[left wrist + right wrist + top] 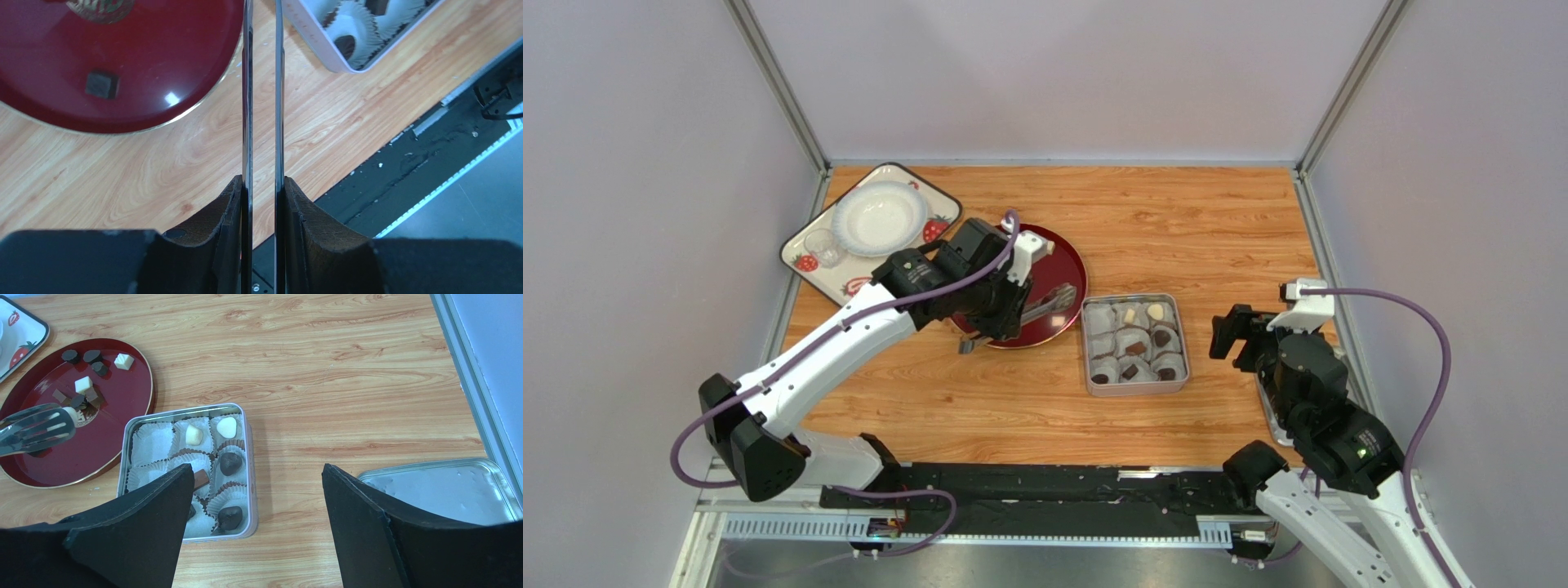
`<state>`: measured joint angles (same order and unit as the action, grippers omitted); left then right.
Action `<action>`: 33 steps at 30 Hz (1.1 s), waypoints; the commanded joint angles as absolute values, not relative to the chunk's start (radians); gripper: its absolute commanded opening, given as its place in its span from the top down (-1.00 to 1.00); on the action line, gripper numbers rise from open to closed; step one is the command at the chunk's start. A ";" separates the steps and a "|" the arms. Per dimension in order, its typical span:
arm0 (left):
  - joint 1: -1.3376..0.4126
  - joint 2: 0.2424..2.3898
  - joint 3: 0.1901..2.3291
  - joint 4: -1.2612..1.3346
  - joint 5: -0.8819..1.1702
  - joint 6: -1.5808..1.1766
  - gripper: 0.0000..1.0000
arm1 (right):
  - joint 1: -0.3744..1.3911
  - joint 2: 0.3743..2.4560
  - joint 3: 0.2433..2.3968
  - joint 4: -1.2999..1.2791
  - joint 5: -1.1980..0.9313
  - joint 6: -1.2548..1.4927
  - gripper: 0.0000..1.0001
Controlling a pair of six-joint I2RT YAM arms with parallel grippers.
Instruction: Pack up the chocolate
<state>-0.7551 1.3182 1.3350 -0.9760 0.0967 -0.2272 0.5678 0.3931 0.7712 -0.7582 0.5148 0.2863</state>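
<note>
Several chocolate pieces (83, 384), dark and white, lie on a round red plate (1065, 251). One dark cube (101, 84) shows on the plate (153, 73) in the left wrist view. The square grey tin (1090, 368) with white paper cups holds two white pieces (194, 435) and several dark ones (230, 463). My left gripper (993, 321) (262, 184) is shut on metal tongs (1053, 298) (247, 92). The tong tips (37, 425) are over the plate; I cannot tell whether they hold a piece. My right gripper (1238, 333) (256, 470) is open and empty, right of the tin (248, 478).
The tin's lid (442, 490) lies on the table at the right, under my right arm. A strawberry-print tray (808, 251) with a white plate (876, 218) sits at the back left. Grey walls close the sides and back.
</note>
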 commanded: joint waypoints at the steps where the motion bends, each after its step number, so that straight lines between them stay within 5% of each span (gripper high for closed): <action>1: -0.822 1.357 1.405 -0.979 0.104 -0.253 0.38 | 0.566 0.390 0.776 -0.716 0.517 0.275 -0.61; 33: -0.991 1.631 1.559 -1.065 0.038 -0.264 0.15 | 0.566 0.388 0.775 -0.716 0.511 0.273 -0.61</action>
